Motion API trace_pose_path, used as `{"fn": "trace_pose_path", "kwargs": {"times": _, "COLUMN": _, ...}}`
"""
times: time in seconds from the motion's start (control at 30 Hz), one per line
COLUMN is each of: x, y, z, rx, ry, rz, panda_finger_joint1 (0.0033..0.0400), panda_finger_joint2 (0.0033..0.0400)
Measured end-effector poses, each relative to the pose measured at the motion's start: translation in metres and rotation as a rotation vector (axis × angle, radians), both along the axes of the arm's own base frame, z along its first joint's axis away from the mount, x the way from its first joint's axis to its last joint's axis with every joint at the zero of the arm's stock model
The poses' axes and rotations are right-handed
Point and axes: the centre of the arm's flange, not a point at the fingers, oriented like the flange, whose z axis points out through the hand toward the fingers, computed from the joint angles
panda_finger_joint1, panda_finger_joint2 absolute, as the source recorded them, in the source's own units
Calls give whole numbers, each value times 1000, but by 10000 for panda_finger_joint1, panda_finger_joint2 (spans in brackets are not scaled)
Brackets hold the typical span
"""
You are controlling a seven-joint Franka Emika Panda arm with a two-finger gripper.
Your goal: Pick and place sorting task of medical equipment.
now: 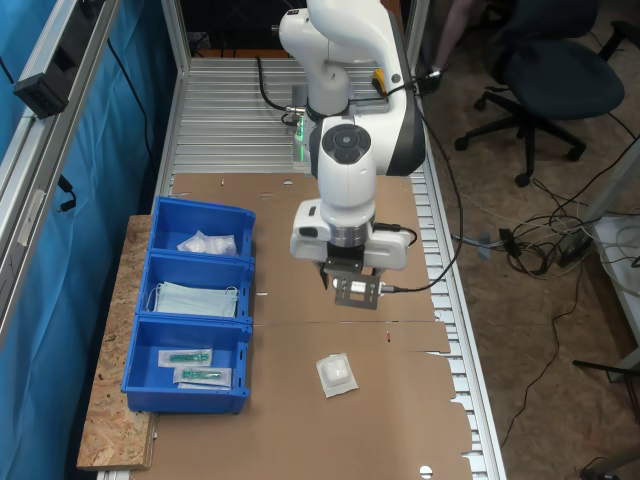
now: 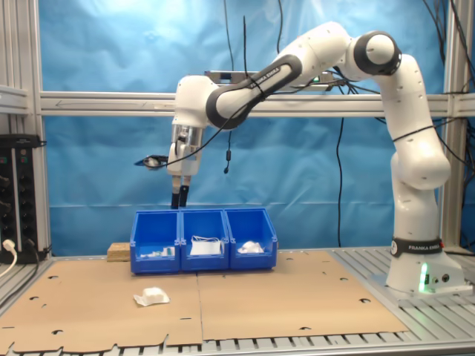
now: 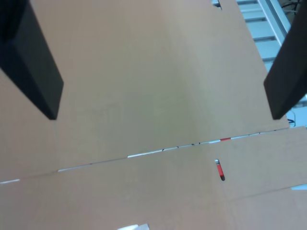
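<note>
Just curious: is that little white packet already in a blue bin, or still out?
Out. The white packet lies on the cardboard beside the blue bins.

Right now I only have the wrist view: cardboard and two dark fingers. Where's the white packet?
Observer: The white packet lies on the cardboard, apart from the blue bins, nearer the first exterior view's bottom edge than the gripper.
Operator: Gripper height?
Observer: In the second exterior view the gripper hangs well above the cardboard, higher than the bin rims.
Operator: Holding anything?
Observer: No, the fingers are spread with nothing between them.
Operator: Which bin has matching packets?
Observer: The end bin nearest the robot base holds white packets.
</note>
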Motion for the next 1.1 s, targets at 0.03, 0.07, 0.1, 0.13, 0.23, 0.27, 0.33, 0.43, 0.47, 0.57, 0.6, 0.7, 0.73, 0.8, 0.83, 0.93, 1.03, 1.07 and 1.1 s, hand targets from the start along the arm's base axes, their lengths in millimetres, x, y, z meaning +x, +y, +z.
{"fn": "trace_pose_path", "kwargs": {"times": 0.03, "x": 2, "y": 0, "z": -8, "rx": 3, "ry": 3, "rz": -1, "panda_finger_joint1": 400, "panda_finger_joint2": 400}}
{"fn": "trace_pose_path", "kwargs": {"times": 0.07, "x": 4, "y": 0, "z": -16, "rx": 5, "ry": 4, "rz": -1, "panda_finger_joint1": 400, "panda_finger_joint2": 400}}
{"fn": "trace_pose_path", "kwargs": {"times": 0.1, "x": 6, "y": 0, "z": -24, "rx": 8, "ry": 5, "rz": -2, "panda_finger_joint1": 400, "panda_finger_joint2": 400}}
{"fn": "trace_pose_path", "kwargs": {"times": 0.13, "x": 9, "y": -1, "z": -39, "rx": 13, "ry": 5, "rz": -4, "panda_finger_joint1": 400, "panda_finger_joint2": 400}}
{"fn": "trace_pose_path", "kwargs": {"times": 0.23, "x": 13, "y": -1, "z": -60, "rx": 20, "ry": 5, "rz": -7, "panda_finger_joint1": 400, "panda_finger_joint2": 400}}
{"fn": "trace_pose_path", "kwargs": {"times": 0.27, "x": 14, "y": -1, "z": -67, "rx": 22, "ry": 5, "rz": -8, "panda_finger_joint1": 400, "panda_finger_joint2": 400}}
{"fn": "trace_pose_path", "kwargs": {"times": 0.33, "x": 16, "y": -1, "z": -79, "rx": 26, "ry": 7, "rz": -10, "panda_finger_joint1": 400, "panda_finger_joint2": 400}}
{"fn": "trace_pose_path", "kwargs": {"times": 0.43, "x": 18, "y": -2, "z": -95, "rx": 31, "ry": 9, "rz": -12, "panda_finger_joint1": 400, "panda_finger_joint2": 400}}
{"fn": "trace_pose_path", "kwargs": {"times": 0.47, "x": 18, "y": -2, "z": -100, "rx": 33, "ry": 8, "rz": -13, "panda_finger_joint1": 400, "panda_finger_joint2": 400}}
{"fn": "trace_pose_path", "kwargs": {"times": 0.57, "x": 21, "y": -2, "z": -112, "rx": 37, "ry": 5, "rz": -16, "panda_finger_joint1": 400, "panda_finger_joint2": 400}}
{"fn": "trace_pose_path", "kwargs": {"times": 0.6, "x": 23, "y": -2, "z": -116, "rx": 39, "ry": 4, "rz": -16, "panda_finger_joint1": 400, "panda_finger_joint2": 400}}
{"fn": "trace_pose_path", "kwargs": {"times": 0.7, "x": 29, "y": -3, "z": -124, "rx": 43, "ry": -8, "rz": -20, "panda_finger_joint1": 400, "panda_finger_joint2": 400}}
{"fn": "trace_pose_path", "kwargs": {"times": 0.73, "x": 32, "y": -3, "z": -126, "rx": 45, "ry": -13, "rz": -21, "panda_finger_joint1": 400, "panda_finger_joint2": 400}}
{"fn": "trace_pose_path", "kwargs": {"times": 0.8, "x": 37, "y": -4, "z": -130, "rx": 48, "ry": -24, "rz": -24, "panda_finger_joint1": 400, "panda_finger_joint2": 400}}
{"fn": "trace_pose_path", "kwargs": {"times": 0.83, "x": 41, "y": -5, "z": -132, "rx": 49, "ry": -29, "rz": -26, "panda_finger_joint1": 400, "panda_finger_joint2": 400}}
{"fn": "trace_pose_path", "kwargs": {"times": 0.93, "x": 53, "y": -7, "z": -139, "rx": 55, "ry": -51, "rz": -32, "panda_finger_joint1": 400, "panda_finger_joint2": 400}}
{"fn": "trace_pose_path", "kwargs": {"times": 1.03, "x": 60, "y": -8, "z": -145, "rx": 59, "ry": -61, "rz": -37, "panda_finger_joint1": 400, "panda_finger_joint2": 400}}
{"fn": "trace_pose_path", "kwargs": {"times": 1.07, "x": 61, "y": -9, "z": -148, "rx": 61, "ry": -63, "rz": -38, "panda_finger_joint1": 400, "panda_finger_joint2": 400}}
{"fn": "trace_pose_path", "kwargs": {"times": 1.1, "x": 63, "y": -9, "z": -150, "rx": 62, "ry": -65, "rz": -39, "panda_finger_joint1": 400, "panda_finger_joint2": 400}}
